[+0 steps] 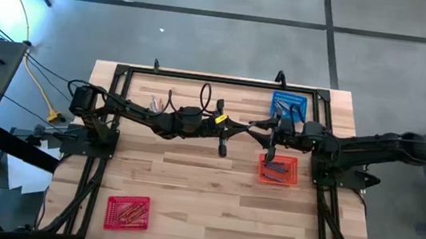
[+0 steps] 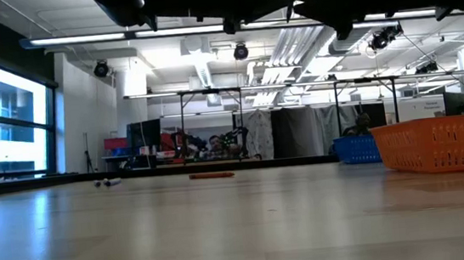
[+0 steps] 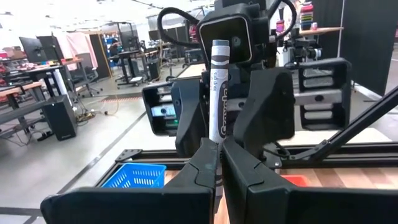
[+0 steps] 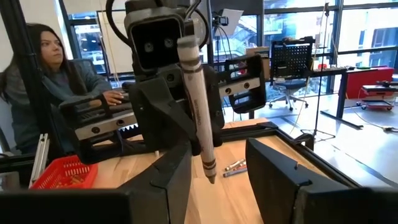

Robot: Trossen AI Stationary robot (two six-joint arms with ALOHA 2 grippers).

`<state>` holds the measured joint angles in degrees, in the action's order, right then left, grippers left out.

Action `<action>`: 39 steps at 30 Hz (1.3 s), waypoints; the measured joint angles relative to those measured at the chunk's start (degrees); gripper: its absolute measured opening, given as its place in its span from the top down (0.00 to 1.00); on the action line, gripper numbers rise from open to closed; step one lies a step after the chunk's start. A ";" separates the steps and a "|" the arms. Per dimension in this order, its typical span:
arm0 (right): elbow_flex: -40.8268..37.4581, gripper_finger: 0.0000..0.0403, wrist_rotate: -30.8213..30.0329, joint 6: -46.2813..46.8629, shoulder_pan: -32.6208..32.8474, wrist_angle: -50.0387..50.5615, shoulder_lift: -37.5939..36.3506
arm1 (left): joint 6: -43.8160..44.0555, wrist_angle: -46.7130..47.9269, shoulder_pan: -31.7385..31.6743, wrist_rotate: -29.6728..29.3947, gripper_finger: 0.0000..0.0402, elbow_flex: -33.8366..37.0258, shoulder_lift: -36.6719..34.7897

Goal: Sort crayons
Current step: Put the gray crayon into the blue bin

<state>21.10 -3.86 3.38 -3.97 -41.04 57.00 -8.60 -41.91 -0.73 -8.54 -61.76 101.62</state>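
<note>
A: What did the left gripper (image 3: 217,163) have, above the table (image 1: 211,208)?

B: Its fingers were clamped shut on a grey crayon (image 3: 219,93), held upright over the table's middle, facing the right gripper (image 4: 214,168).

A: And the right one?

B: Its fingers stood partly apart on either side of that crayon's tip, not touching it, close to the orange basket (image 1: 278,169) holding grey crayons (image 1: 276,168).

A: Other crayons?

B: A blue basket (image 1: 288,106) sat behind the orange one; a red basket (image 1: 128,211) of red crayons (image 1: 128,210) lay at the table's front left; loose crayons (image 4: 233,167) rested near its back edge. A person (image 4: 56,81) sat beyond the table
</note>
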 joint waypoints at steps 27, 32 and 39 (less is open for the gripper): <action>4.98 0.64 1.11 -1.02 -0.11 2.70 1.96 | 1.48 -0.63 0.00 1.97 1.00 -0.09 0.76; 5.25 0.64 1.09 -1.92 -0.11 2.87 2.27 | 1.47 -0.70 0.00 1.98 1.00 -0.09 0.76; 5.25 0.75 0.94 -1.90 -0.09 2.89 2.27 | 1.46 -0.72 -0.02 1.78 1.00 -0.09 0.76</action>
<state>26.35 -2.92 1.48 -4.05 -38.15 59.27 -7.14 -42.63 -0.75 -6.75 -61.84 102.39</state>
